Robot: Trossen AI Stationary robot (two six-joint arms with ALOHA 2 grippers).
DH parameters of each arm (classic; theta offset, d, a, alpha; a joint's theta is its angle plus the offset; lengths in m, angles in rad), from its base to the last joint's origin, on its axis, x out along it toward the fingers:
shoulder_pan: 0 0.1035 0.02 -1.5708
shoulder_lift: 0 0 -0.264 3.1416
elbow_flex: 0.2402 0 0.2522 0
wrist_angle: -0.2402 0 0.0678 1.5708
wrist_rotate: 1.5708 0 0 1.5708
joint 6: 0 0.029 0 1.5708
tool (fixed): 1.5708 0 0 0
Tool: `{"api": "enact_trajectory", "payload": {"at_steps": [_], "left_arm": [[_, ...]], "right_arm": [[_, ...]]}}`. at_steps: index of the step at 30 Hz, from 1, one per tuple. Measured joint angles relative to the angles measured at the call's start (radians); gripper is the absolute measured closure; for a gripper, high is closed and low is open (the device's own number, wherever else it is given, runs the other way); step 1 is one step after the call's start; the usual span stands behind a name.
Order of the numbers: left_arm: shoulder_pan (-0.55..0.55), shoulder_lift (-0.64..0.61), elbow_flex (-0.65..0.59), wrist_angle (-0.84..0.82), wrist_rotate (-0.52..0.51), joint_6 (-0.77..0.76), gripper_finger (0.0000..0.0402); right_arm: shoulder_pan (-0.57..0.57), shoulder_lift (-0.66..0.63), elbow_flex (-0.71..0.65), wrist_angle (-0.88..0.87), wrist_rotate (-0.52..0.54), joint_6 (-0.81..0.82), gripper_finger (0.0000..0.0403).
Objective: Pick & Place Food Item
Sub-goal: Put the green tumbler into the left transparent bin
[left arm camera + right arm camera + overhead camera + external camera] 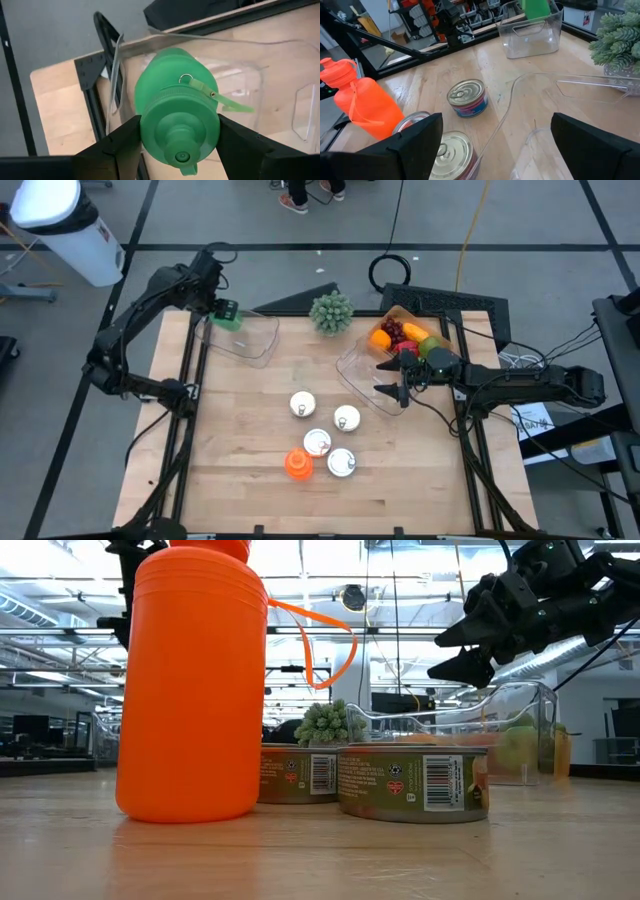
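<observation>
Left gripper, upper left of the high view, is part open; right gripper, centre right, spreads its 2 fingers wide.

Lab: robot arms, cables, wooden table

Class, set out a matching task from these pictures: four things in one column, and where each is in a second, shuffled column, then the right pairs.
Things:
1. green plastic bottle
2. orange plastic bottle
3. spiky green plant
4. orange and red fruits

Places:
A. at the table's back edge, between the two clear bins
B. held in the left gripper over the clear plastic bin
C. beside the tin cans on the near part of the table
D. in the tan tray at the right arm's side

Pairs: 1-B, 2-C, 3-A, 4-D
</observation>
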Motion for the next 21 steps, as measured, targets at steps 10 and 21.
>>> {"api": "enact_trajectory", "payload": {"at_steps": [10,21], "left_arm": [[-0.006,0.071,0.000,-0.035,-0.037,-0.055,0.0176],[0.023,0.153,0.003,-0.008,-0.047,-0.054,0.0172]], "right_arm": [[0.000,0.000,0.000,0.000,0.000,0.000,0.0048],[0.000,0.000,0.000,-0.001,0.000,0.000,0.0048]]}}
